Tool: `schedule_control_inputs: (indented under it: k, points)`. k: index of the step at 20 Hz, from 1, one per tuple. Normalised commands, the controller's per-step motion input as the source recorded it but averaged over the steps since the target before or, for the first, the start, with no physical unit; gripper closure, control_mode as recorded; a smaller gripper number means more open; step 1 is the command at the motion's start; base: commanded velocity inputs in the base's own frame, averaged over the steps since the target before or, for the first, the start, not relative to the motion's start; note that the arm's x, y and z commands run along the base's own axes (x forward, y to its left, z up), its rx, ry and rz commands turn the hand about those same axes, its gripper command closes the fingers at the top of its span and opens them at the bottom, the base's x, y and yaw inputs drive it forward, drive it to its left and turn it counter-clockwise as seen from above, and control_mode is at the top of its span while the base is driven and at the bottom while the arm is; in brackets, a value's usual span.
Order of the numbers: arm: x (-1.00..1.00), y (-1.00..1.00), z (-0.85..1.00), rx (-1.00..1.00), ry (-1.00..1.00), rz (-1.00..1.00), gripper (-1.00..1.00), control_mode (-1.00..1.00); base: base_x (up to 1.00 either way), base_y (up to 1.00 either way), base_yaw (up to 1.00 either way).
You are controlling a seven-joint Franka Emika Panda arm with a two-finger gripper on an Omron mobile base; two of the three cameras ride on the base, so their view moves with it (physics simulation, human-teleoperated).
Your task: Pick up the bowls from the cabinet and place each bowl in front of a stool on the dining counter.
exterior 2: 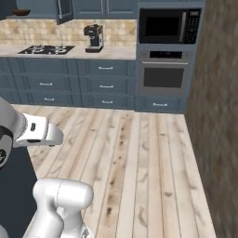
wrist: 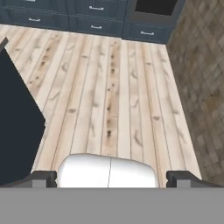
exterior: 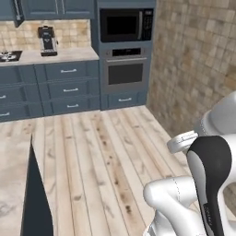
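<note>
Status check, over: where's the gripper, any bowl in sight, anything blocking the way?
Gripper open, empty, over bare wood floor. One brown bowl on the cabinet shelf, far left past the hob. Floor ahead open.

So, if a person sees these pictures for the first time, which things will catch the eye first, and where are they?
First, the wide pale wooden floor that runs up to the blue-grey drawer units. Next, the black microwave stacked over the oven, beside the brown stone wall. On the beige counter, a coffee machine stands just right of the black gas hob; in the hand view the claw hangs open above the planks.
</note>
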Motion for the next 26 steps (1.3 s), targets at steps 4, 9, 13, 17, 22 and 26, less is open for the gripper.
schedule_control_inputs:
  k: [4,9,13,17,22,26]
  points:
    - [0.0,0.0,0.0,0.0,0.0,0.0,-1.0,1.0,1.0,0.0,0.0]
    - [0.0,0.0,0.0,0.0,0.0,0.0,-1.0,1.0,1.0,0.0,0.0]
    - [0.0,0.0,0.0,0.0,0.0,0.0,-1.0,1.0,1.0,0.0,0.0]
    - [0.0,0.0,0.0,0.0,0.0,0.0,-1.0,1.0,1.0,0.0,0.0]
    - [0.0,0.0,0.0,0.0,0.0,0.0,-1.0,1.0,1.0,0.04,0.0]
    - [0.0,0.0,0.0,0.0,0.0,0.0,-1.0,1.0,1.0,0.27,0.0]
